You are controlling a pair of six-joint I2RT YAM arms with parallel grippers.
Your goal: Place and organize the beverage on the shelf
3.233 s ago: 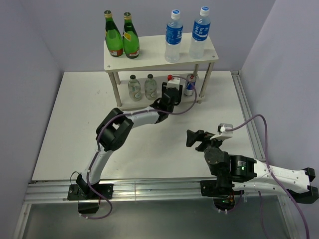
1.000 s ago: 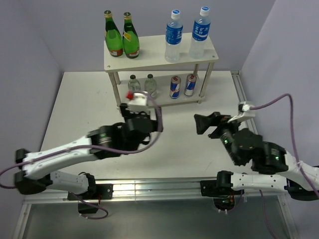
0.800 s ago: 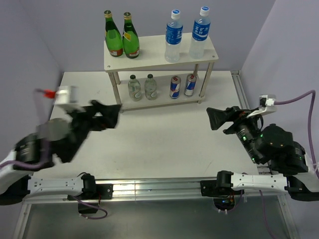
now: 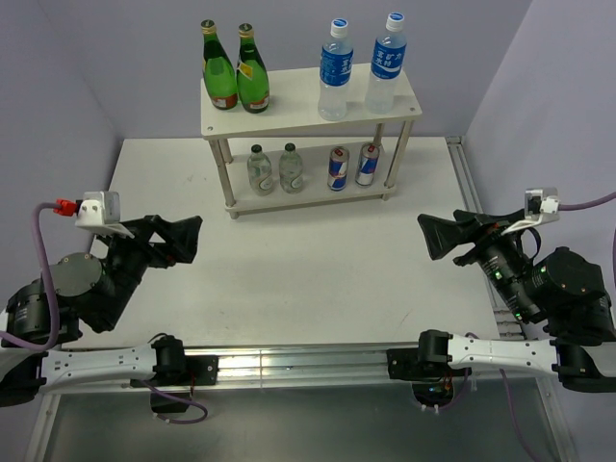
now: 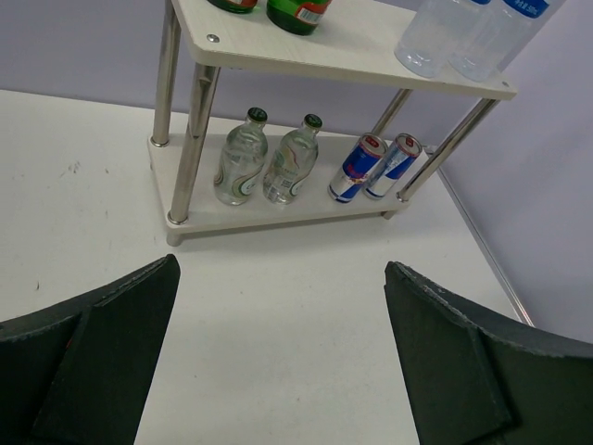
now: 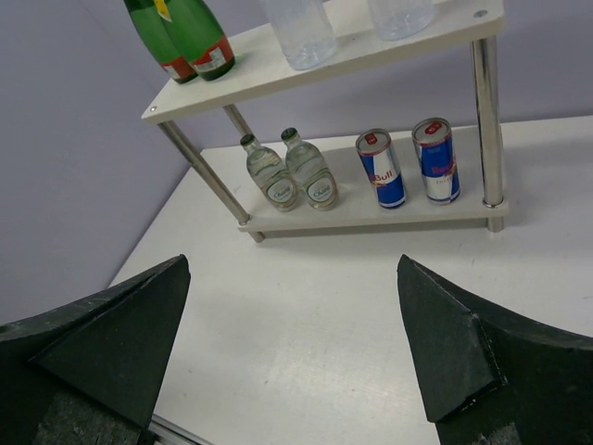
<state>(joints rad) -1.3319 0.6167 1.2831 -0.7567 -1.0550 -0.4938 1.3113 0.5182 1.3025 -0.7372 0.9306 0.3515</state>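
The cream shelf (image 4: pixel 289 114) stands at the table's back. Two tall water bottles (image 4: pixel 335 72) are upright on the right of its top board. On the lower board are two small clear bottles (image 4: pixel 260 171) and two blue-silver cans (image 4: pixel 338 169), all upright. My left gripper (image 4: pixel 188 241) is open and empty at the near left, far from the shelf. My right gripper (image 4: pixel 431 239) is open and empty at the near right. In the left wrist view my left gripper (image 5: pixel 283 267) frames bare table below the cans (image 5: pixel 357 171). The right wrist view shows my right gripper (image 6: pixel 293 261) facing the shelf (image 6: pixel 371 218).
Two green glass bottles (image 4: pixel 236 75) stand on the left of the top board. An aluminium rail (image 4: pixel 289 361) runs along the near edge and another (image 4: pixel 474 212) along the right side. Purple walls close in the table.
My left arm has drawn back from the shelf's lower board to the near left, leaving the cans side by side there. My right arm has swung out toward the right edge.
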